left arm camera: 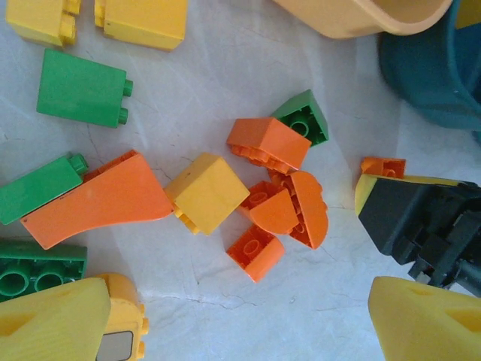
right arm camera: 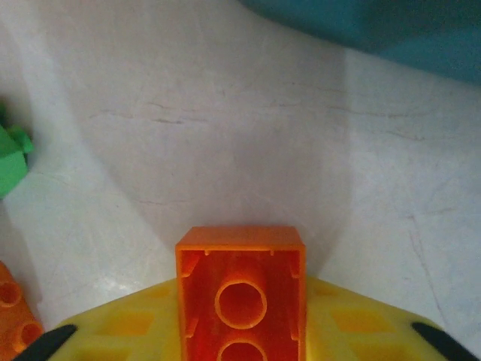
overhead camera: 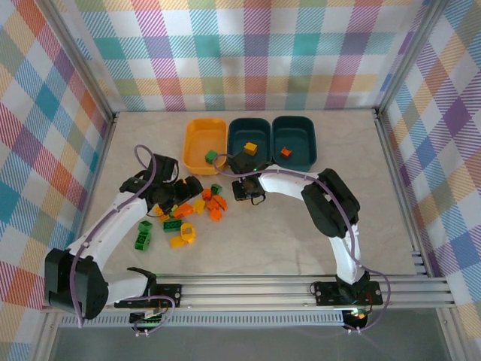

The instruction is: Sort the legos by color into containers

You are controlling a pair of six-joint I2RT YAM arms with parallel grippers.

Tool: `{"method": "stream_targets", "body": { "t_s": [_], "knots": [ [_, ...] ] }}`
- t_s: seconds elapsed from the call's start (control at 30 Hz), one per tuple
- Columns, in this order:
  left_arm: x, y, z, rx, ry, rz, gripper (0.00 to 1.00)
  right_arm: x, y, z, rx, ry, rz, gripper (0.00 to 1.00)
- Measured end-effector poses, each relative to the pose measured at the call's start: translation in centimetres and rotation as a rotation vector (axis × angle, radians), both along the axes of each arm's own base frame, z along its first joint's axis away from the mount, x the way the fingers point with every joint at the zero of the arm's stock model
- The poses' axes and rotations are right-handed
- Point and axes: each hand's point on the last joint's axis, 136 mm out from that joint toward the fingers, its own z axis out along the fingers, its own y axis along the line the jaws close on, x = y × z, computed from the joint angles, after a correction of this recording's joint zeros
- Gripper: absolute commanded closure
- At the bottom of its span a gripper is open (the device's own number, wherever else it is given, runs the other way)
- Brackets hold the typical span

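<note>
While our left fingers (left arm camera: 240, 320) hung spread above the scattered legos (left arm camera: 274, 188), our right fingers (right arm camera: 240, 331) pinched an orange brick (right arm camera: 240, 289) over the surface (right arm camera: 225, 135).

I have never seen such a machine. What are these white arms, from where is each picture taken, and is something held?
These are two robot arms fixed at the near edge of a table. One picture looks down from above; the other two come from small cameras on each wrist.

On the table lie small plastic bricks in green, yellow and orange. At the far side stand a yellow bin and two teal bins, each already holding one or two bricks.

The right pincer is closed on an orange brick; you see it between the yellow fingers. The left pincer is open above the pile and holds nothing.
</note>
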Motion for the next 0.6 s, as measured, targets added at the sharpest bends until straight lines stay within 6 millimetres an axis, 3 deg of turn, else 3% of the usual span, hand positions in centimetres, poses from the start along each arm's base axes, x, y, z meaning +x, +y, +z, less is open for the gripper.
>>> {"method": "stream_targets", "body": {
  "t_s": [0.2,0.33,0.4,0.47,0.6],
  "knots": [
    [-0.9,0.4,1.1,-0.012,-0.047,0.014,0.11,0.2,-0.7,1.1,-0.017,-0.032,0.002,0.72],
    [-1.9,0.6,0.6,-0.027,-0.037,0.027,0.12,1.8,-2.3,5.7,0.028,-0.108,-0.035,0.72],
    [-2.4,0.5,0.1,-0.037,-0.023,0.028,0.12,3.8,-4.4,8.5,0.063,-0.156,-0.091,0.72],
    [-3.0,0.0,-0.4,-0.045,-0.005,0.019,0.13,7.0,-7.8,10.9,0.095,-0.204,-0.187,0.71],
    [-3.8,-2.2,-0.8,-0.054,0.010,-0.054,0.14,13.4,-14.9,12.7,0.109,-0.253,-0.364,0.72]
  ]
}}
